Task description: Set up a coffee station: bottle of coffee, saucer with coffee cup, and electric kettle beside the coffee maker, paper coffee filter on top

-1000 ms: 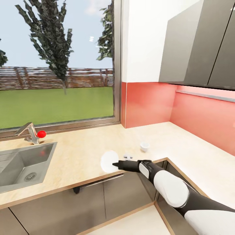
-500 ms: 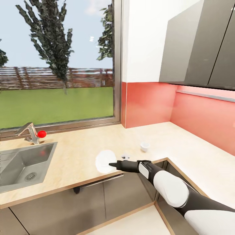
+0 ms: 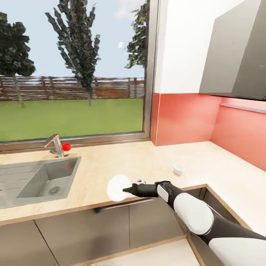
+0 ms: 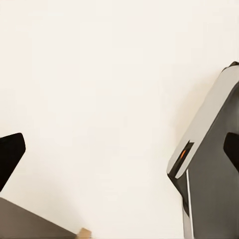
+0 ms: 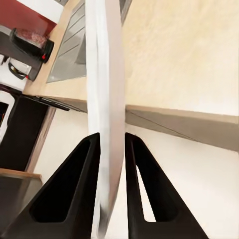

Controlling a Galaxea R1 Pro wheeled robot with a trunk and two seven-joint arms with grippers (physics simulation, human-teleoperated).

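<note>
The right pincer [image 3: 125, 190] is clamped on the round white saucer [image 3: 118, 187] above the beige wooden tabletop [image 3: 96, 166] edge, the small white cup [image 3: 178, 168] at its three o'clock.

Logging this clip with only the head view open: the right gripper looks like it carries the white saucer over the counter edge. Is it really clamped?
Observer: Yes. In the right wrist view the two fingers press both faces of the saucer, held edge-on by its rim.
Operator: What lies beyond the saucer from that camera?
Observer: The sink, and past it a dark appliance on the counter; I cannot tell what kind.
Operator: And the left gripper?
Observer: The left wrist view shows pale floor with a cabinet corner; a dark fingertip sits at the frame's edge, its state unclear.
</note>
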